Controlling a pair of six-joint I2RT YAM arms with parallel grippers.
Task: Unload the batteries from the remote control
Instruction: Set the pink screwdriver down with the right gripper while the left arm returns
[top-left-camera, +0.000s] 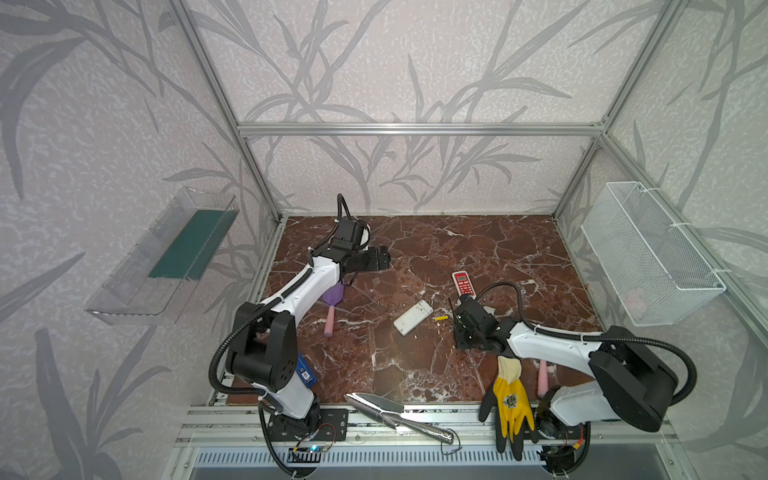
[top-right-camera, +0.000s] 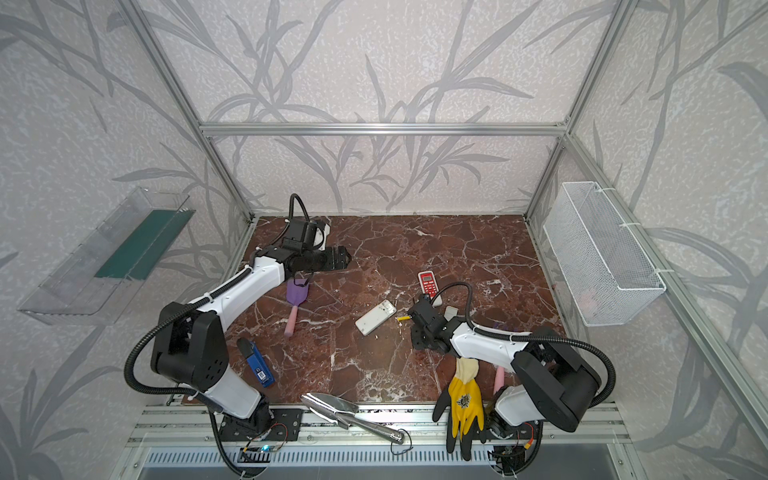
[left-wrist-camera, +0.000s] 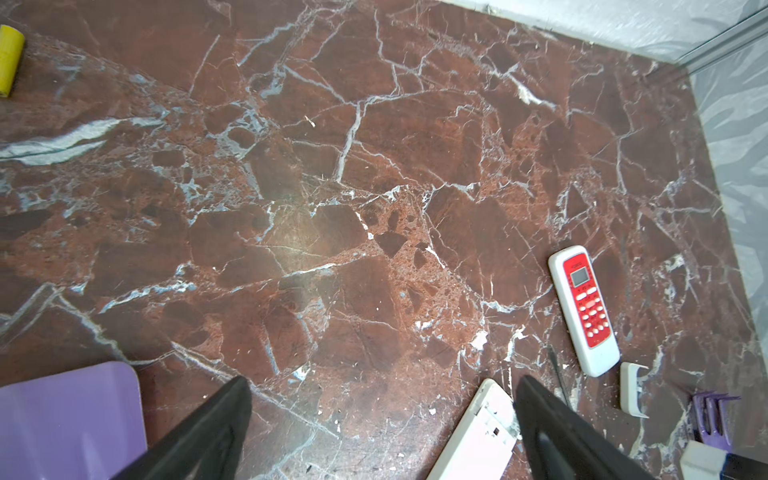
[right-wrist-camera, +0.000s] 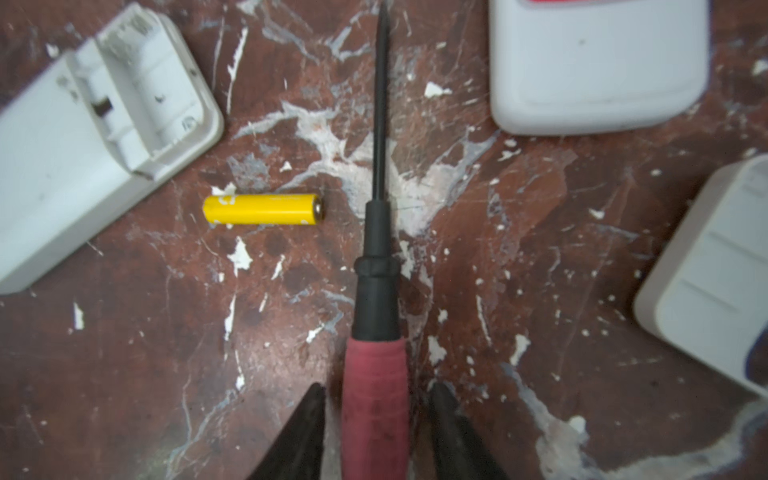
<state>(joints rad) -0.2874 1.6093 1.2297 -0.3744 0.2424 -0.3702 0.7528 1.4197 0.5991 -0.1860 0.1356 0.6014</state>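
A white remote control (top-left-camera: 413, 317) (top-right-camera: 375, 317) lies face down mid-table, and the part of its battery bay (right-wrist-camera: 137, 83) that shows is uncovered and bare. One yellow battery (top-left-camera: 441, 318) (right-wrist-camera: 263, 209) lies loose on the marble beside it. A red-faced remote control (top-left-camera: 462, 283) (left-wrist-camera: 584, 307) lies further back, with a loose white cover (left-wrist-camera: 631, 388) next to it. My right gripper (right-wrist-camera: 376, 388) (top-left-camera: 459, 316) is open around the pink-handled screwdriver (right-wrist-camera: 376, 291), with a gap on each side of the handle. My left gripper (left-wrist-camera: 382, 382) (top-left-camera: 384, 259) is open and holds nothing, at the back left.
A purple scoop with a pink handle (top-left-camera: 332, 299) lies by the left arm. A yellow glove (top-left-camera: 509, 399) and a metal trowel (top-left-camera: 390, 411) sit at the front edge. A blue tool (top-right-camera: 257, 365) lies at the front left. A wire basket (top-left-camera: 648, 253) hangs on the right wall and a clear tray (top-left-camera: 166, 257) on the left wall.
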